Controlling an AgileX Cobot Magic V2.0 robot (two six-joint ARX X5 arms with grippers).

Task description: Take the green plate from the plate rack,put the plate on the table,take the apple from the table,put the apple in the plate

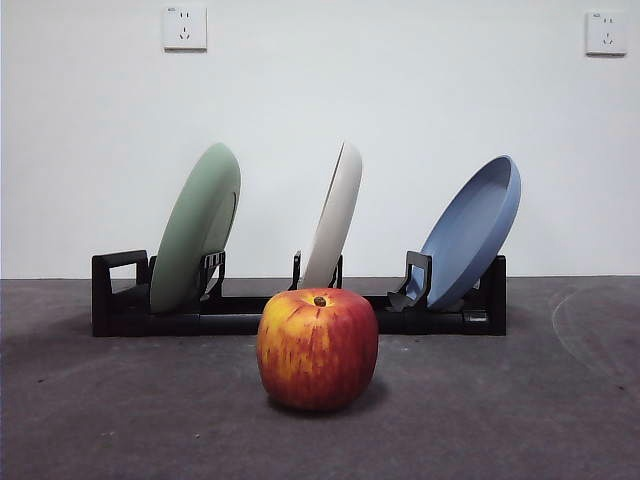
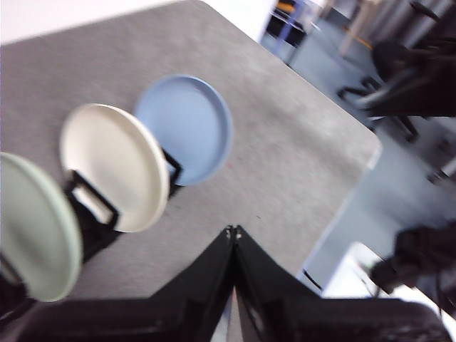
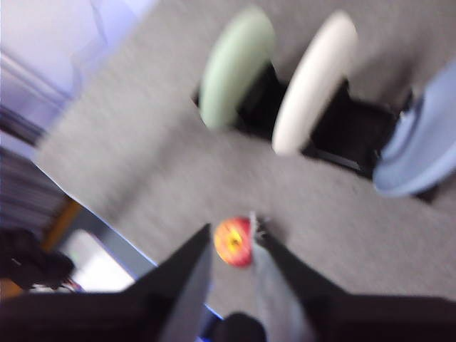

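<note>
The red and yellow apple (image 1: 318, 348) stands on the dark grey table (image 1: 520, 410) in front of the black plate rack (image 1: 120, 300). The green plate (image 1: 195, 228) leans upright in the rack's left slot. No arm shows in the front view. In the left wrist view my left gripper (image 2: 233, 232) is shut and empty, high over the table, with the green plate (image 2: 32, 228) off to one side. The blurred right wrist view shows my right gripper (image 3: 232, 224) open, high above the apple (image 3: 233, 244), which appears small between its jaws. The green plate (image 3: 235, 68) lies beyond.
A cream-white plate (image 1: 335, 215) stands in the rack's middle slot and a blue plate (image 1: 475, 232) leans at its right end. A white wall with two sockets is close behind the rack. The table's edge (image 2: 356, 192) drops off to the floor, where chairs stand.
</note>
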